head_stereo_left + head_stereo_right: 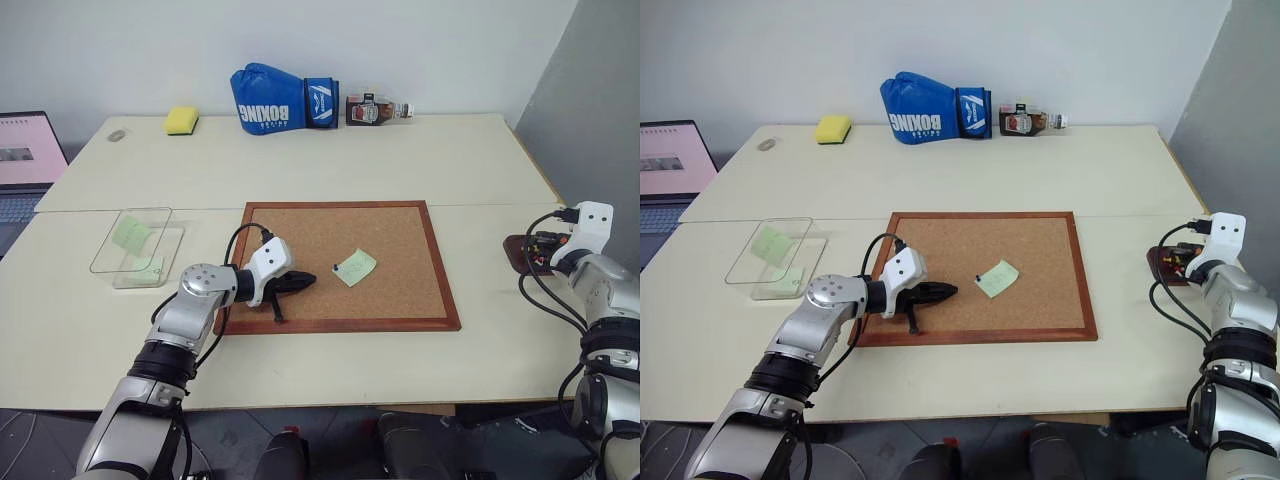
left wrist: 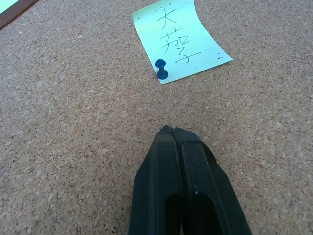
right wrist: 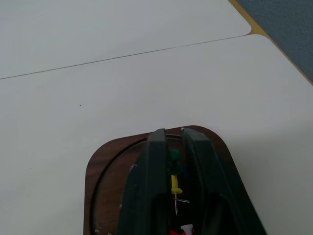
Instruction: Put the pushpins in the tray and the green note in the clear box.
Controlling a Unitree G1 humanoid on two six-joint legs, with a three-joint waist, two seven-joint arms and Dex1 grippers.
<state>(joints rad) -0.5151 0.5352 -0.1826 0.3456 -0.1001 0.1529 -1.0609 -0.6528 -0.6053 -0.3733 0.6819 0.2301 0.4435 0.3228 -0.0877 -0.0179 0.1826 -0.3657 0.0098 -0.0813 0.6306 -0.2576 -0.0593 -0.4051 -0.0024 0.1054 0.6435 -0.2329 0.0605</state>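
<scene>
Left gripper (image 2: 172, 131) jaws closed empty on cork board (image 1: 400, 300); right gripper (image 3: 171, 133) jaws narrowly parted over tray (image 3: 105, 161).

Office or lab room around me: 2 pale tables (image 1: 330, 160) pushed together, bare white wall (image 1: 400, 40), laptop (image 1: 25, 160) at my left, cork board (image 1: 390, 240) laid flat

"BOXING" is printed in white on the blue boxing glove (image 1: 283, 99), seen upside down. Two handwritten Chinese characters, the upper one "大", are written in dark ink on the green note (image 2: 180, 38). The bottle label (image 1: 370, 110) cannot be read.
</scene>
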